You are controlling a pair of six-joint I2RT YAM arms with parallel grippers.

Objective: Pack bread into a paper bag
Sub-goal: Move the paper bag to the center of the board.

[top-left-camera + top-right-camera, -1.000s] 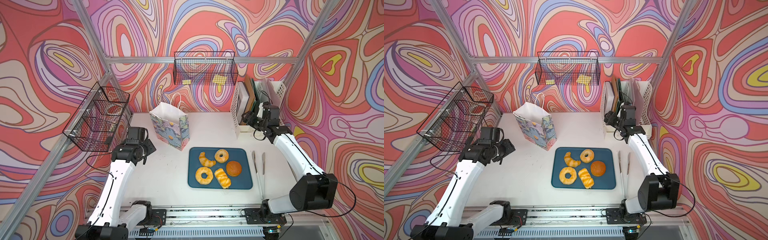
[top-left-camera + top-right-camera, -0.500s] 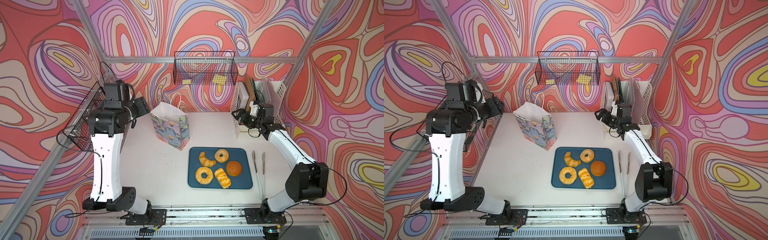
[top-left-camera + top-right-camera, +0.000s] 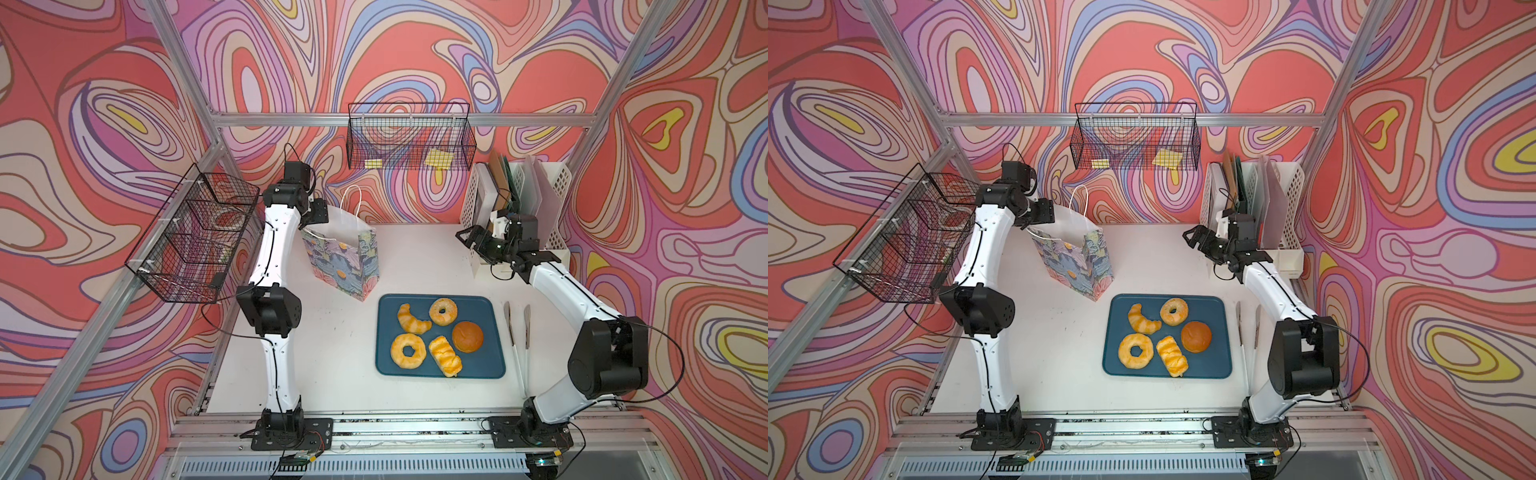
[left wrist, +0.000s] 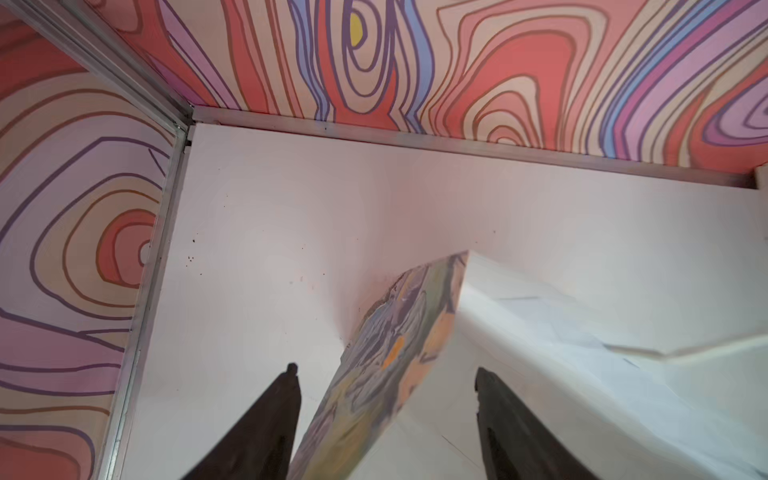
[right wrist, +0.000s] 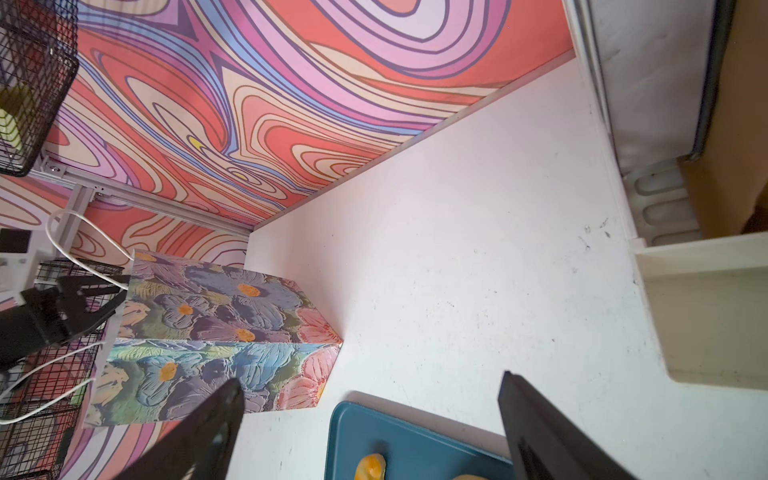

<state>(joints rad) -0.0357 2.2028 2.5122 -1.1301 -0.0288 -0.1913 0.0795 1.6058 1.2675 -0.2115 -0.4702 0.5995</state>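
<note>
Prepping the bag is the step in hand, by my read: nothing looks packed yet. White table [image 3: 332, 357] carries it all. Paper bag [image 3: 345, 266] stands upright at back left, mouth open, white inside, cord handles up, just behind the tray's far-left corner. Blue tray [image 3: 486, 365] sits centre-front holding all five breads. Tongs [image 3: 517, 332] lie just right of the tray, untouched. On the tray: front doughnut [image 3: 408, 351], back doughnut [image 3: 443, 311], croissant [image 3: 411, 319] at back left, round bun [image 3: 467, 336] at right, twisted roll [image 3: 445, 361] at front. Left gripper [image 4: 385, 370] is at the bag's top edge on the side away from the tray, jaws spread and straddling the printed wall — one finger outside over the table, one over the white inside; can't make out any contact. Right gripper [image 5: 370, 378] hangs above the table's back right, just in front of the file rack [image 3: 469, 199], jaws spread wide, nothing between them. Next move likely calls for the left to pinch that rim gently — thin paper, could crumple or tip — then the right drops to the tray for a first piece
</note>
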